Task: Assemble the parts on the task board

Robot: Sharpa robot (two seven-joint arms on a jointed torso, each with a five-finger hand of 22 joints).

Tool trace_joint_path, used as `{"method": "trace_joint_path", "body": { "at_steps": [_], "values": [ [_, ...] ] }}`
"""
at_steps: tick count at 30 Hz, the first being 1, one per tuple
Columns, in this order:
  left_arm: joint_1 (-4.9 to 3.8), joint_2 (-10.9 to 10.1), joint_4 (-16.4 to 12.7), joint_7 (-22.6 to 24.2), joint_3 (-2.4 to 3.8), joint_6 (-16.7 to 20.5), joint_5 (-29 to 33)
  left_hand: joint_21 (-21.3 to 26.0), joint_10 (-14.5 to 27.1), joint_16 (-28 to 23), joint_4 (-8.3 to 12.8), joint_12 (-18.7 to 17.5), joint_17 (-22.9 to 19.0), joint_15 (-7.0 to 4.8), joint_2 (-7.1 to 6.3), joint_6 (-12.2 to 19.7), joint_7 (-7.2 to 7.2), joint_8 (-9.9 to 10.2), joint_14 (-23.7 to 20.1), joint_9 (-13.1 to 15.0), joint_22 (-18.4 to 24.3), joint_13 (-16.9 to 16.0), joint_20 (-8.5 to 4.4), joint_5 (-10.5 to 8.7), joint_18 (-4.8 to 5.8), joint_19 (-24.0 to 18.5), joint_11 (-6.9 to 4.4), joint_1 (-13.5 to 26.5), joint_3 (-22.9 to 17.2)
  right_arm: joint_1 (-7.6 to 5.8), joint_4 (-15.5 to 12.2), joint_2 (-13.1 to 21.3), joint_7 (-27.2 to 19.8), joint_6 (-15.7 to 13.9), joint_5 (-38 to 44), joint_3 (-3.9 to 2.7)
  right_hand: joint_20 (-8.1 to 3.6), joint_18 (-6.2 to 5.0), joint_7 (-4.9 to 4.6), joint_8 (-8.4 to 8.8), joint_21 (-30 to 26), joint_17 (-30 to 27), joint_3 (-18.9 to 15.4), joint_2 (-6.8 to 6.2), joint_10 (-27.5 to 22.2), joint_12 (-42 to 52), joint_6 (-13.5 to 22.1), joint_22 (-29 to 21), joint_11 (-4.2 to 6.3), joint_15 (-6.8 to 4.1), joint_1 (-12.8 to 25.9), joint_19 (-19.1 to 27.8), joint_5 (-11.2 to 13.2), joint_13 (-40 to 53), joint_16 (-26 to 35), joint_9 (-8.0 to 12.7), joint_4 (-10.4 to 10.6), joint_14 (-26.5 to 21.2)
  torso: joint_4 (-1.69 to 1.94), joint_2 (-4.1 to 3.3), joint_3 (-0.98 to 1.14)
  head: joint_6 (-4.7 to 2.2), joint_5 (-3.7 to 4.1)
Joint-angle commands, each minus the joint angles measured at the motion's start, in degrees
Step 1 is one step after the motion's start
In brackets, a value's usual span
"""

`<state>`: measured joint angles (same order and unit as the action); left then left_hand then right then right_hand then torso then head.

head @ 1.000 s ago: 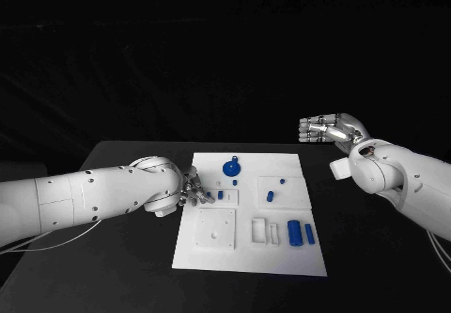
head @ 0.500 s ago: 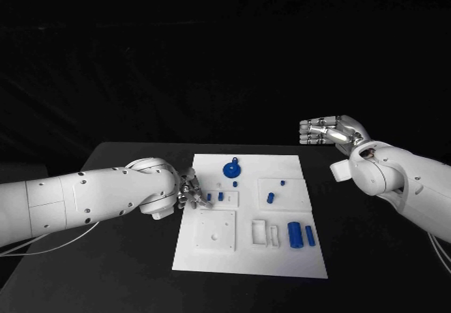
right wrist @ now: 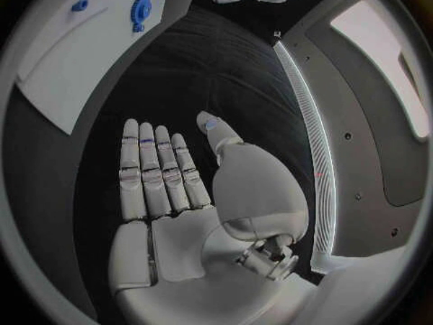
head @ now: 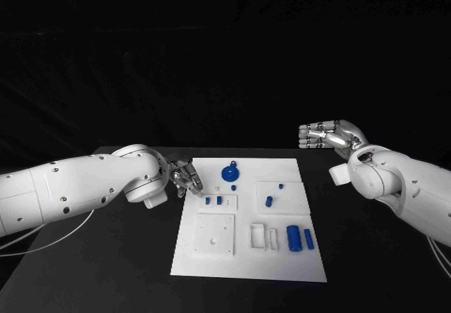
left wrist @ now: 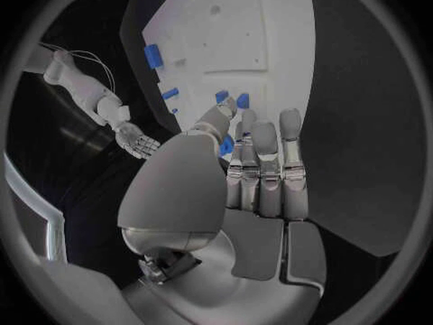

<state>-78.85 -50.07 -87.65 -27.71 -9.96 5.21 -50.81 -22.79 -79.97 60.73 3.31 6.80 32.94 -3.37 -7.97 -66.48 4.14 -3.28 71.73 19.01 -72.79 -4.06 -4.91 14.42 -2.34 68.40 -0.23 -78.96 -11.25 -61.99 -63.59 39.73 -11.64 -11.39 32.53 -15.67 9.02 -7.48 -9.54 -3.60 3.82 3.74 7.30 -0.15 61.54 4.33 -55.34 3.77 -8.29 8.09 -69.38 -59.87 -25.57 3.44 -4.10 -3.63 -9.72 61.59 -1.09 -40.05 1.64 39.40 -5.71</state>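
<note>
As seen from the near edge outward, starts with the task board (head: 282, 261), flat on the black bench (head: 376, 261) at centre frame. Carries two blue cylinders (head: 301, 237) side by side, lower right of centre, beside white slotted blocks. Farther up, holds two small blue pegs (head: 214, 201) left of centre, just beside the left robot hand (head: 185, 179). Reaches in from the left of the frame with fingers straight and close together, thumb set apart, nothing plainly gripped; tips hover at the board's left edge near those pegs. Beyond, shows a blue disc (head: 230, 171) near the board's upper edge. Farthest, upper right, hangs the right robot hand (head: 324, 135), raised well apart from the board, palm flat, fingers straight, empty.

Reads as the left hand drawing back from the pegs, probably having just let go of one; assembly looks barely begun. Calls next for lowering the fingertips onto another part and closing thumb against finger without nudging its neighbour.
</note>
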Motion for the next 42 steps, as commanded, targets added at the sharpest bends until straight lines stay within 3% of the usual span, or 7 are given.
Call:
{"method": "trace_joint_path", "body": {
  "at_steps": [1, 8, 14, 19, 22, 25, 42],
  "values": [
    [-0.68, -0.11, -0.24, 8.00, 0.21, 0.22, 2.68, 0.73, 0.12, -0.80, 0.37, -1.18, -0.75, 0.03, 0.50, -0.71, -0.04, -0.41, -0.04, -1.53, 0.19, 0.24, 0.34, -0.20, -0.77, 0.36, 0.43, -0.88, -0.85, 0.03, 0.06, -0.05, -0.36, 0.88, 0.10, -0.02, 0.06, -0.86, -0.11, 0.06, -0.02, -0.09, -0.08, 0.46, -0.38, 0.00, 0.28, -0.07, -0.09, -0.04, -0.07, 0.15, -0.30, -0.08, 0.33, -0.01, -0.36, -0.25, 0.01, -0.04, 0.01, -0.07, 0.20],
    [-1.41, 1.76, 0.33, 23.69, 0.41, 8.30, 2.35, 3.09, 5.33, -7.43, 2.73, -3.20, -4.44, 1.47, 2.33, 0.08, 1.28, -0.28, -0.40, -7.62, -0.29, 0.52, 1.62, -0.31, -2.23, -1.01, 2.81, -2.87, -3.22, 0.03, 0.28, -0.08, -0.37, 0.95, 0.07, -0.02, 0.05, -0.87, -0.08, 0.05, -0.03, -0.09, 0.09, 0.47, -0.33, -0.02, 0.18, -0.08, -0.07, -0.06, -0.07, 0.12, -0.25, -0.09, 0.32, -0.02, -0.51, -0.19, -0.03, -0.08, -0.01, -0.13, 0.42],
    [-1.41, 5.43, 2.85, 29.98, -0.22, 10.61, 0.63, 3.08, 9.86, -9.01, 3.61, -3.45, -4.82, 1.94, 1.49, 3.57, 1.50, -0.29, 0.27, -13.49, -2.66, 0.66, 2.36, 0.32, -3.41, -1.24, 4.03, -2.52, -6.38, 0.03, 0.40, -0.19, -0.39, 1.00, 0.00, -0.02, 0.06, -0.89, -0.06, 0.04, -0.03, -0.09, 0.26, 0.49, -0.28, -0.03, 0.00, -0.08, -0.04, -0.11, -0.04, 0.07, -0.21, -0.09, 0.33, -0.02, -0.61, -0.20, -0.08, -0.09, 0.04, -0.40, 0.39],
    [-1.10, 8.58, 6.57, 32.42, -1.49, 10.67, -5.03, 3.65, 11.38, -8.76, 3.51, -3.46, -4.50, 1.70, 0.34, 3.51, 1.63, -0.35, 1.36, -15.07, -2.93, 0.70, 2.17, -0.90, -3.26, -0.38, 4.20, -1.80, -6.84, 0.03, 0.48, -0.31, -0.41, 0.95, -0.03, -0.02, 0.07, -0.91, -0.05, 0.04, -0.03, -0.09, 0.41, 0.51, -0.25, -0.04, -0.05, -0.08, -0.04, -0.09, 0.08, 0.09, -0.19, -0.09, 0.33, -0.03, -0.63, -0.21, -0.08, -0.06, 0.06, -0.43, 0.52],
    [-0.64, 10.32, 8.99, 33.64, -2.08, 11.01, -9.87, 4.43, 11.89, -8.32, 2.98, -3.47, -4.30, 1.72, -0.07, 3.58, 1.48, -0.36, 2.32, -15.08, -2.35, 0.69, 2.33, -4.86, -3.15, 0.19, 4.23, -1.36, -6.06, 0.03, 0.47, -0.34, -0.43, 0.96, -0.04, -0.02, 0.07, -0.91, -0.05, 0.04, -0.03, -0.09, 0.41, 0.51, -0.25, -0.04, -0.05, -0.08, -0.04, -0.09, 0.08, 0.09, -0.19, -0.09, 0.33, -0.03, -0.63, -0.21, -0.10, -0.08, 0.02, -0.50, 0.73],
    [-0.06, 11.65, 10.76, 34.34, -2.41, 10.95, -14.11, 4.54, 12.02, -6.83, 1.98, -3.48, -3.65, 1.65, -0.71, 4.11, 1.38, -0.37, 4.38, -15.08, -1.93, 0.68, 2.28, -5.78, -3.30, 2.86, 4.21, -1.05, -4.26, 0.03, 0.48, -0.40, -0.45, 0.95, -0.05, -0.02, 0.07, -0.91, -0.05, 0.04, -0.03, -0.09, 0.41, 0.51, -0.25, -0.04, -0.05, -0.08, -0.04, -0.09, 0.08, 0.09, -0.19, -0.09, 0.33, -0.03, -0.63, -0.21, -0.11, -0.14, -0.04, -0.59, 0.73],
    [2.50, 16.91, 17.12, 33.38, -3.22, 7.15, -30.36, -1.44, 16.79, 0.06, 0.50, -3.43, -1.25, -0.79, 0.37, 6.24, -0.65, -0.36, 9.88, -15.05, -3.28, 0.65, -0.07, -4.22, -2.78, 7.41, 2.76, -3.86, 4.18, 0.04, 0.45, -0.73, -0.56, 1.12, -0.35, -0.03, 0.05, -0.89, -0.06, 0.04, -0.03, -0.09, 0.65, 0.50, -0.26, -0.06, -0.03, -0.08, -0.07, -0.07, 0.27, 0.07, -0.22, -0.09, 0.33, -0.03, -0.65, -0.18, -0.09, -0.07, -0.03, 0.00, 0.71]
  ]
}}
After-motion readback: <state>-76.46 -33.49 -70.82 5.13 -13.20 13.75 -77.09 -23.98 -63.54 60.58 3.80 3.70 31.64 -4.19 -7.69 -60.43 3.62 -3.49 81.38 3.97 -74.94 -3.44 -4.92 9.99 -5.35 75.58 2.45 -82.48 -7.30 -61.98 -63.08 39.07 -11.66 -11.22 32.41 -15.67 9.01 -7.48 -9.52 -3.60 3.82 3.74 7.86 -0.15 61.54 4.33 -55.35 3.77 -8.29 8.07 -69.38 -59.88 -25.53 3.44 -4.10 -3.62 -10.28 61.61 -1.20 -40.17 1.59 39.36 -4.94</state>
